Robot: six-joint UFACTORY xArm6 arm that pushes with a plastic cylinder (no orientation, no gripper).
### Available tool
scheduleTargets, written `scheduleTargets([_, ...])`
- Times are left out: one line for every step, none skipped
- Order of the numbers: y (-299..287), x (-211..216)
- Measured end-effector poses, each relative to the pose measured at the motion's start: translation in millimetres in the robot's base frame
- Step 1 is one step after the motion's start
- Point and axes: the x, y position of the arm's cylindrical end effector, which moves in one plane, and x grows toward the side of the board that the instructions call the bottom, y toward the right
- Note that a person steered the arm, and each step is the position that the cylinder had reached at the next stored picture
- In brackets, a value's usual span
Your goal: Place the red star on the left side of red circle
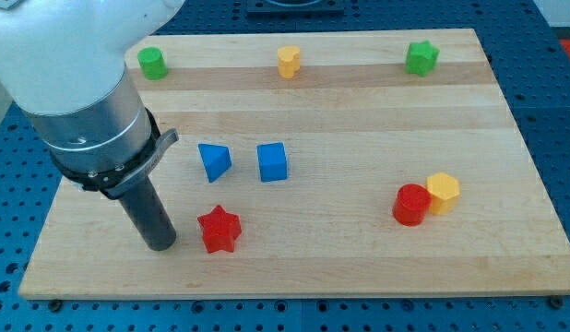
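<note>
The red star (219,229) lies on the wooden board (359,267) at the view's lower left. The red circle (411,204) stands far to its right, touching a yellow hexagon (443,193) on its right side. My tip (161,243) rests on the board just left of the red star, with a small gap between them. The arm's white and grey body fills the view's upper left.
A blue triangle (214,160) and a blue cube (273,161) sit above the red star. Along the view's top are a green cylinder (153,63), a yellow block (288,61) and a green star (421,57).
</note>
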Motion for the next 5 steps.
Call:
scheduleTargets([0.0, -0.9])
scheduleTargets([3.9, -1.6])
scheduleTargets([67.4, -1.6])
scheduleTargets([147.0, -3.5])
scheduleTargets([182.7, -5.0])
